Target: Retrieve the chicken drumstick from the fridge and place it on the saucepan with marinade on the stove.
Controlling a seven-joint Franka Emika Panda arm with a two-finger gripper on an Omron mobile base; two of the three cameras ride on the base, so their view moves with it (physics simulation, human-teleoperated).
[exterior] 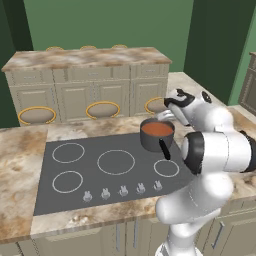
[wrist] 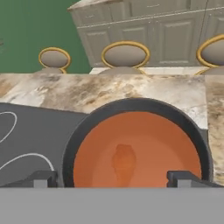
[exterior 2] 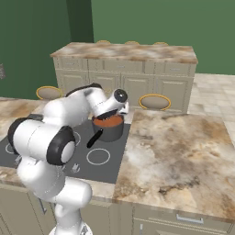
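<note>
Jaws of the gripper (wrist: 113, 178) wide apart and empty over the saucepan (wrist: 136, 109), and there's the chicken drumstick (wrist: 124, 159) sunk in marinade (wrist: 162, 148) — small, firm, likely slick now, best pinched across its thick middle.

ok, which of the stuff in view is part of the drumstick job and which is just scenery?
Job:
- chicken drumstick, lying in the marinade
- marinade
- saucepan, on the stove's far right burner
- stove
- gripper, open, right above the pan

Scenery:
- stools behind the counter
- beige island cabinets
- marble counter
</note>
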